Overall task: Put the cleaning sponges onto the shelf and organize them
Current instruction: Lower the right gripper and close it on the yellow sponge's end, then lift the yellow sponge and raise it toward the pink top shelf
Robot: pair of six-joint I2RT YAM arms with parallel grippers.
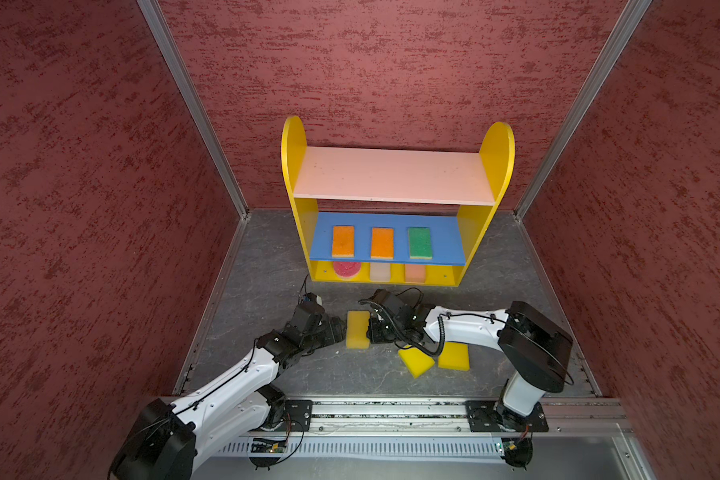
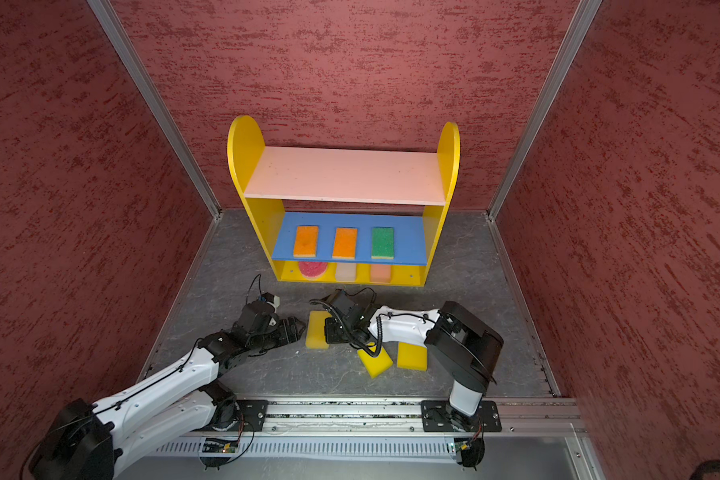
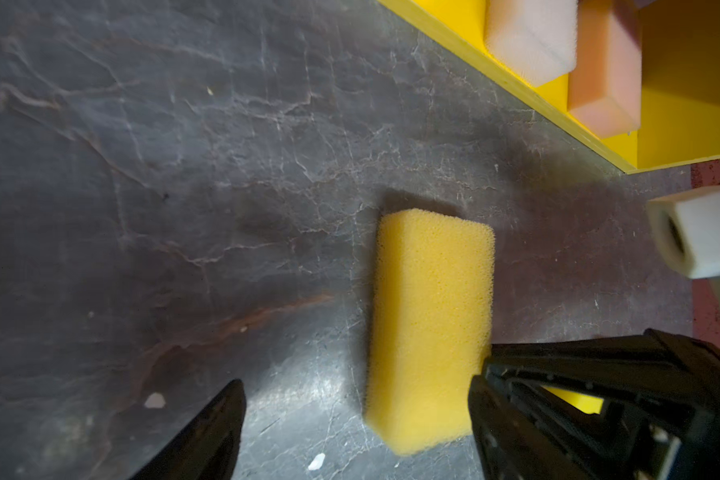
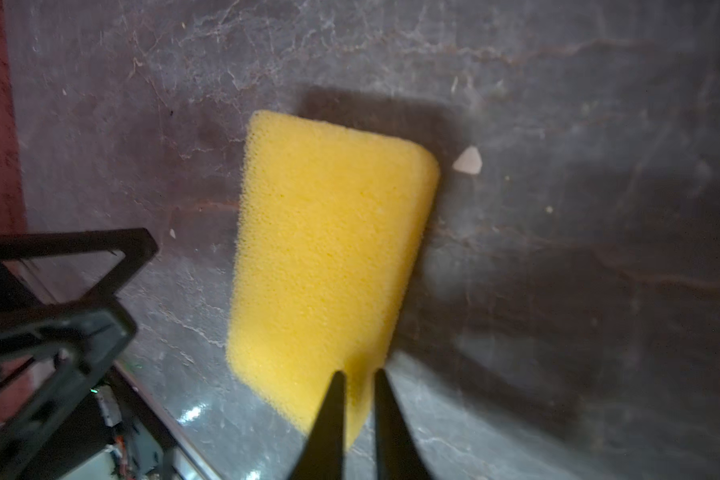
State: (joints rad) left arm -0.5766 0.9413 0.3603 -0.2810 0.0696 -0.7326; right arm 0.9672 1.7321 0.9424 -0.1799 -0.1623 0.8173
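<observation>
A yellow sponge (image 1: 357, 329) (image 4: 329, 249) lies on the dark floor in front of the shelf (image 1: 294, 166). My right gripper (image 1: 370, 330) (image 4: 358, 374) is at its near corner, with only a narrow gap between the jaws. My left gripper (image 1: 337, 328) (image 3: 358, 382) stands wide open at the sponge's other side, with that end of the sponge (image 3: 429, 324) between its fingers. Two more yellow sponges (image 1: 416, 361) (image 1: 454, 356) lie under the right arm. The blue board holds two orange sponges (image 1: 343, 241) (image 1: 382, 243) and a green-topped one (image 1: 420, 243).
On the yellow base sit a red-pink round sponge (image 1: 346, 269), an off-white one (image 1: 380, 272) and a peach one (image 1: 415, 272). The pink top board (image 1: 391, 174) is bare. Red walls close in on three sides. A metal rail (image 1: 391, 411) runs along the front.
</observation>
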